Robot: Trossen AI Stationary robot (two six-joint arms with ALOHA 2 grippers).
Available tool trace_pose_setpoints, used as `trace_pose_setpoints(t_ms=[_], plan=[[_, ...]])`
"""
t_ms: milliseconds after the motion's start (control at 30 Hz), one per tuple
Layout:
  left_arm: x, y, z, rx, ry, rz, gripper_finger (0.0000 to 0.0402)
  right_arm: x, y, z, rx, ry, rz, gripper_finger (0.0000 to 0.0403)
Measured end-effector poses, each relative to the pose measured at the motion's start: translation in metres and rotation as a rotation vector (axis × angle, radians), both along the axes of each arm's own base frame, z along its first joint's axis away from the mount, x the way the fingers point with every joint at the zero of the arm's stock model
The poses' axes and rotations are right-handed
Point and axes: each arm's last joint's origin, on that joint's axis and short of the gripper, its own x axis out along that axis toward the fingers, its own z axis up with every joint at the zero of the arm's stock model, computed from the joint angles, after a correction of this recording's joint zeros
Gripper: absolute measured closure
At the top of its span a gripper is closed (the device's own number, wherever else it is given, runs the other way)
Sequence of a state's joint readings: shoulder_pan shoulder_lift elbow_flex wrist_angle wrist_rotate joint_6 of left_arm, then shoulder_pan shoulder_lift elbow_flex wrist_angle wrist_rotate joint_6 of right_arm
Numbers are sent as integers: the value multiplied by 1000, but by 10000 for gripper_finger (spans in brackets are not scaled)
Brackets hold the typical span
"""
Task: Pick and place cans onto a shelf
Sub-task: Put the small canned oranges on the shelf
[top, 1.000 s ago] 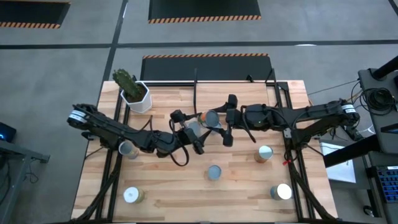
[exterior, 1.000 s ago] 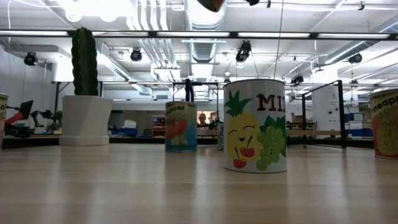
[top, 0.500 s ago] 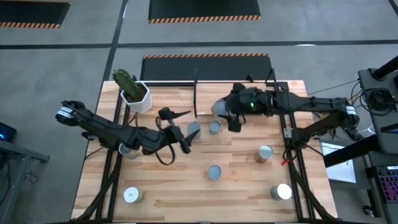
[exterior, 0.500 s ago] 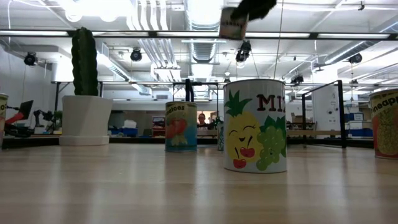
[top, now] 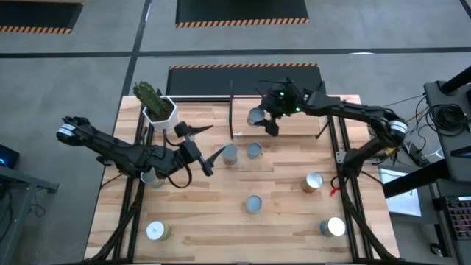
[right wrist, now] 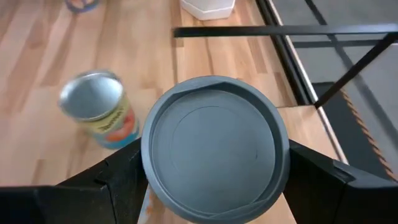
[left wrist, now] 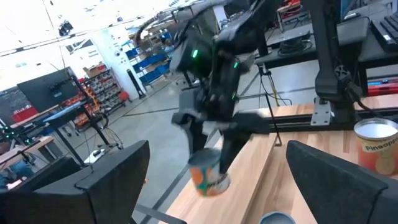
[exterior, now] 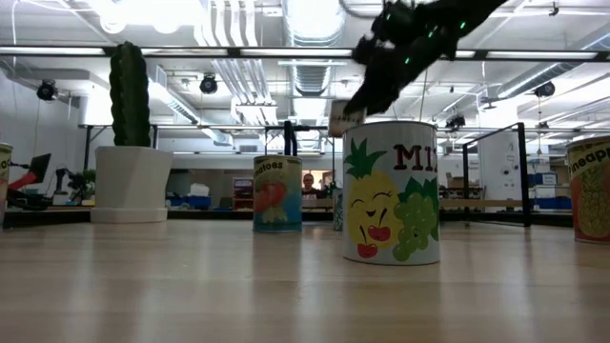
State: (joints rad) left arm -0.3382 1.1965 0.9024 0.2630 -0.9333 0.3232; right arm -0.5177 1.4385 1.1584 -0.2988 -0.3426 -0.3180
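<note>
2 cans [top: 241,152] beside shelf post [top: 231,110], table front has cans

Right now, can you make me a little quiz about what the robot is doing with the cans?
1. True or false: the right pincer is holding a can.
2. The cactus grows in a pot that is: A white, B red, C black.
3. Fill in the gap: the left pincer holds nothing and its fingers are ____ (open or shut).

Key: 1 true; 2 A; 3 open.
</note>
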Motion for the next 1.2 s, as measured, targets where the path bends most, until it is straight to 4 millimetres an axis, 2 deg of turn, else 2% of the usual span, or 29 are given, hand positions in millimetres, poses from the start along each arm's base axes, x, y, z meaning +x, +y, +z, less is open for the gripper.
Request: trace_pose_setpoints(t_ms=[200, 433, 600, 867, 1200], plan=[[0, 0, -2, 7, 21, 0, 42, 21, -11, -35, 6, 43, 37, 115], [0, 0, -3, 8, 26, 1, 42, 32, -17, -56, 10, 61, 51, 115], [0, 0, -3, 8, 26, 2, 42, 37, -19, -62, -12, 47, 57, 115], [0, 0, -3, 8, 27, 1, 42, 36, -19, -66, -40, 94, 57, 113], [0, 0, -3, 5, 24, 1, 42, 36, -20, -67, -22, 100, 22, 63]])
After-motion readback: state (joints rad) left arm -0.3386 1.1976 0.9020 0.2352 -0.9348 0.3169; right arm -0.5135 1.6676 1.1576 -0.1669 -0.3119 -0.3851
